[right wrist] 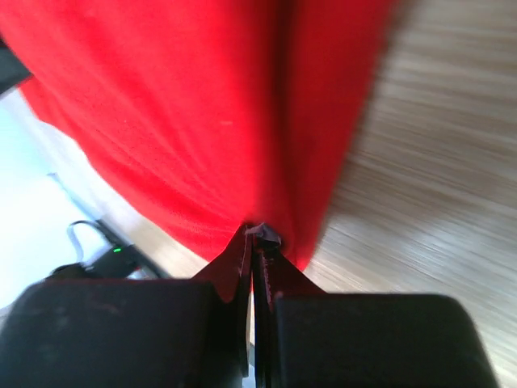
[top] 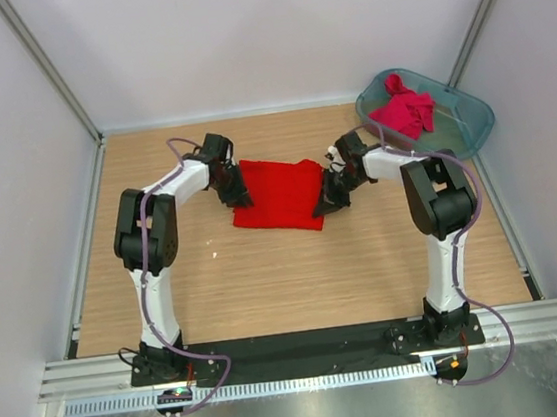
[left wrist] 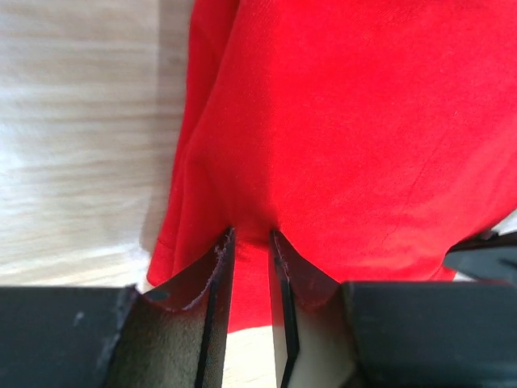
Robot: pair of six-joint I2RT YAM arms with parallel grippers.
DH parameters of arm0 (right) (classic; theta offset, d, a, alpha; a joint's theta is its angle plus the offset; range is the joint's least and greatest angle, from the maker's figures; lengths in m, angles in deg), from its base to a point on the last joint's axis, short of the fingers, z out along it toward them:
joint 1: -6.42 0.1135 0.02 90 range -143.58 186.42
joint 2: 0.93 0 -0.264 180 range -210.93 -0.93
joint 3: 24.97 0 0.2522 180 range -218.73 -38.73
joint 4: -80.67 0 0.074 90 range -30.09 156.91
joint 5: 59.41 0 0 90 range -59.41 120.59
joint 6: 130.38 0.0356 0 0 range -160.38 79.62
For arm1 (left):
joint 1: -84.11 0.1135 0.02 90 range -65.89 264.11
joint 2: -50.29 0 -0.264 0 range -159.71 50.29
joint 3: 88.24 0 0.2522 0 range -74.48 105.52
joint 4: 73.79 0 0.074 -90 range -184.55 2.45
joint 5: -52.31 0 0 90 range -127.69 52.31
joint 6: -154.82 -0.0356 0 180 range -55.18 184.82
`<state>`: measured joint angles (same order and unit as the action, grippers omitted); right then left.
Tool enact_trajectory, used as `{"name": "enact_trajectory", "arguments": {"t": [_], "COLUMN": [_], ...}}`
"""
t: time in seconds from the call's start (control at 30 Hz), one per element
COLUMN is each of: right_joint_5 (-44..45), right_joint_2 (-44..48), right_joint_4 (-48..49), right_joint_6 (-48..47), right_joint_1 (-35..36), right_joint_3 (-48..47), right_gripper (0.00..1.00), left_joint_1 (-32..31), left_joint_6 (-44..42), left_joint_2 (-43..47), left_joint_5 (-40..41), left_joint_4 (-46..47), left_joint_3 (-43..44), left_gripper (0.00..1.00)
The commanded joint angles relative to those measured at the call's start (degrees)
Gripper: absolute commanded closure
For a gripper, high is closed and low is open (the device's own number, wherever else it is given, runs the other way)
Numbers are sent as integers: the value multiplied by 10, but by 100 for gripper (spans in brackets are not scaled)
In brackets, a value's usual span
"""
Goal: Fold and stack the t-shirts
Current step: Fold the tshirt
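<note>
The bright red t-shirt (top: 277,197) lies folded into a rough rectangle at the middle of the table. My left gripper (top: 236,188) is at its left edge. In the left wrist view its narrowly parted jaws (left wrist: 251,234) hold a thick fold of the red cloth (left wrist: 339,121). My right gripper (top: 326,201) is at the shirt's right edge. In the right wrist view (right wrist: 260,233) it is pinched shut on the red cloth (right wrist: 186,105), and that view is blurred. The crimson-pink t-shirt (top: 403,109) lies crumpled in the tub.
The translucent teal plastic tub (top: 475,128) stands at the back right corner, just behind my right arm. White walls with metal posts enclose the wooden table (top: 267,280) on three sides. A black base strip runs along the near edge.
</note>
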<state>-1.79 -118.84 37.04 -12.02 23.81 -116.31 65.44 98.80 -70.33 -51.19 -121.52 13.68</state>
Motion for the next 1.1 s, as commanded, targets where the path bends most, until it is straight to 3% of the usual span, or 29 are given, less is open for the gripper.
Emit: {"name": "enact_trajectory", "arguments": {"t": [0.0, 0.2, 0.3, 0.5, 0.67, 0.93, 1.07], "right_joint_5": [-28, 8, -2, -73, -123, -169, -161], "right_joint_2": [44, 113, 147, 112, 24, -85, -133], "right_joint_4": [44, -23, -44, 88, 187, 391, 431], "right_joint_6": [10, -39, -35, 41, 107, 273, 313], "right_joint_1": [-38, -37, -16, -9, -1, 10, 8], "right_joint_3": [61, 60, 40, 39, -24, -81, -115], "right_gripper": [99, 99, 99, 96, 96, 97, 98], "left_joint_1": [-7, -43, -72, -80, -42, 24, 35], "left_joint_6": [-15, -1, 34, 34, -15, -25, -27], "left_joint_2": [1, 54, 127, 201, 159, 105, 86], "left_joint_5": [42, 47, 42, 51, 37, -57, -67], "left_joint_4": [-24, -18, -7, -7, -28, 45, 71], "left_joint_3": [-53, -133, -190, -185, -80, -77, -76], "left_gripper": [74, 76, 75, 67, 65, 67, 67]}}
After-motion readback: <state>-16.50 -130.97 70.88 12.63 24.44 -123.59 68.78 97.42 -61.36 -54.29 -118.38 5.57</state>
